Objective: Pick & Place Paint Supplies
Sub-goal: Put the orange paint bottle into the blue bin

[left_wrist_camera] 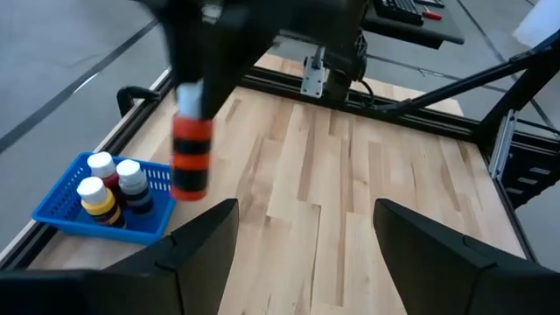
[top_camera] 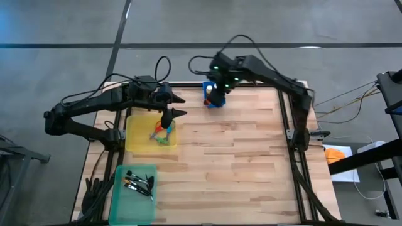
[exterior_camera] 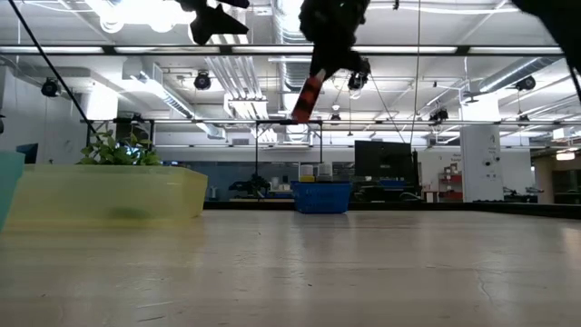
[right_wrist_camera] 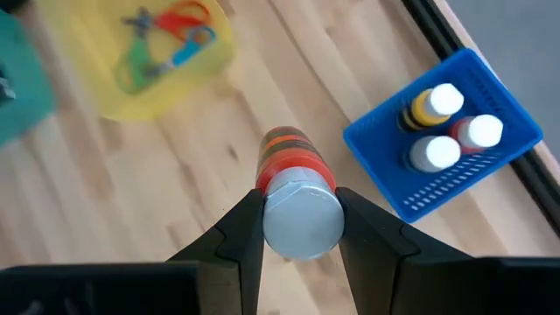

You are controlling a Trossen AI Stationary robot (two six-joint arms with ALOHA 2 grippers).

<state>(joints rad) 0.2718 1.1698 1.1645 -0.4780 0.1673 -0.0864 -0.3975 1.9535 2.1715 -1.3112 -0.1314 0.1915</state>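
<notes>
My right gripper [right_wrist_camera: 300,229] is shut on an orange-red paint bottle [right_wrist_camera: 292,157] with a white cap. It holds the bottle high over the table beside the blue basket [right_wrist_camera: 490,162], which stands at the far edge. Three white-capped bottles [right_wrist_camera: 442,122] stand upright in that basket. In the low view the bottle [exterior_camera: 307,98] hangs tilted well above the basket [exterior_camera: 322,196]. My left gripper [left_wrist_camera: 306,241] is open and touches nothing. It hovers over the yellow tray [top_camera: 139,135], where the coloured scissors [top_camera: 162,134] lie. Thin dark paintbrushes [top_camera: 138,182] lie in the green tray [top_camera: 125,204]. My right gripper pinches the bottle's white cap [right_wrist_camera: 302,217] between its two fingers [right_wrist_camera: 245,232]. The fingers come from above, slanting down. The bottle is lifted clear of the table and hangs tilted below the fingers, its base [exterior_camera: 300,113] pointing down toward the table's left.
A small green potted plant [exterior_camera: 113,150] shows behind the yellow tray [exterior_camera: 109,193] in the low view. A black frame rail [top_camera: 286,119] runs along the table's edges. Bare wood [top_camera: 232,163] fills the middle and right of the table.
</notes>
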